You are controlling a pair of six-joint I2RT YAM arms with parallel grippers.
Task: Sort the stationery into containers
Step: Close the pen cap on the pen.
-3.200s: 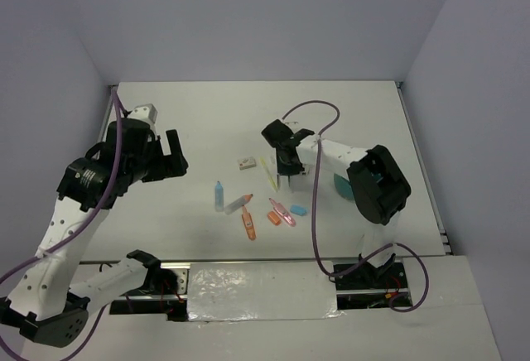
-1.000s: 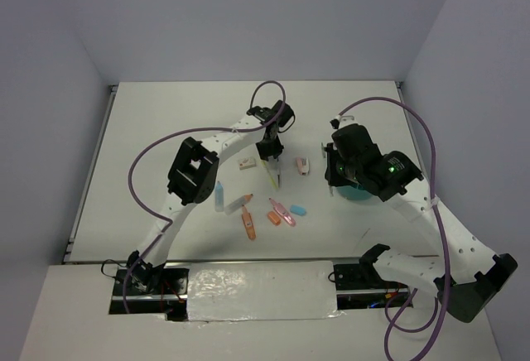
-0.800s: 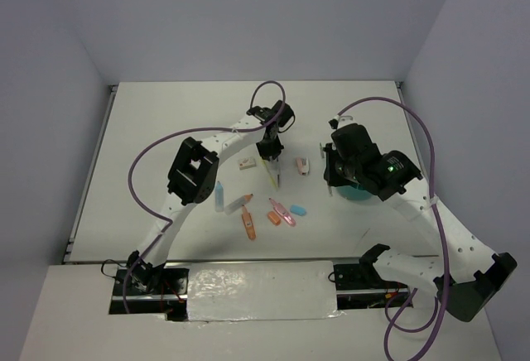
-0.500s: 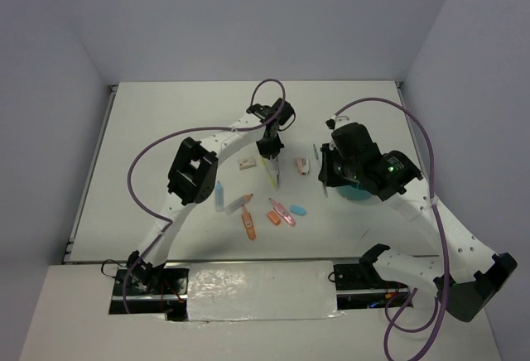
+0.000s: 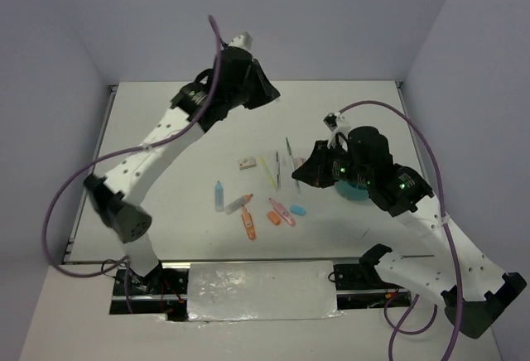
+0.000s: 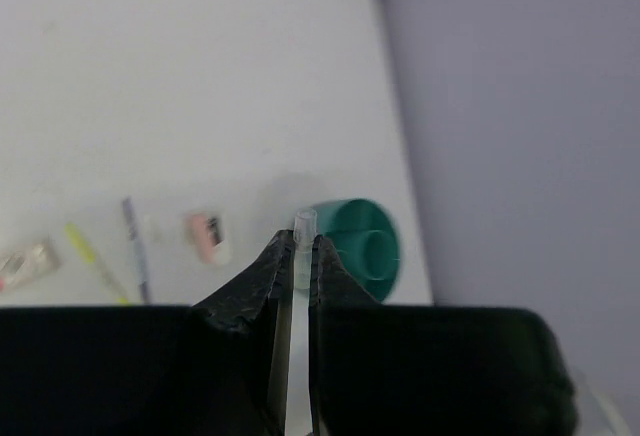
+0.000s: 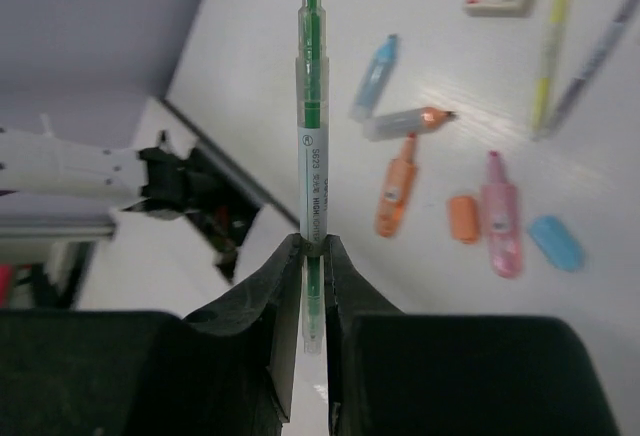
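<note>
Now my left gripper (image 6: 297, 241) has snapped shut on a small clear pen (image 6: 303, 224) cap and risen high off the table (image 5: 174, 212), with the teal cup (image 6: 365, 246) far below it. My right gripper (image 7: 312, 246) stays clamped on a green pen (image 7: 311, 106) above the loose highlighters (image 7: 398, 196). The pen and its cap are airborne and neither is in the cup, so I judge two drops remain.

We look past our left gripper (image 6: 295, 256), dark jaws pinched on a small clear pen cap (image 6: 303, 224), teal cup (image 6: 365, 246) just beyond its tip, pink-white eraser (image 6: 206, 236), grey pen (image 6: 135, 256) and yellow pen (image 6: 88, 254) further left on the white table (image 6: 200, 76), lilac wall (image 6: 520, 106) at right
</note>
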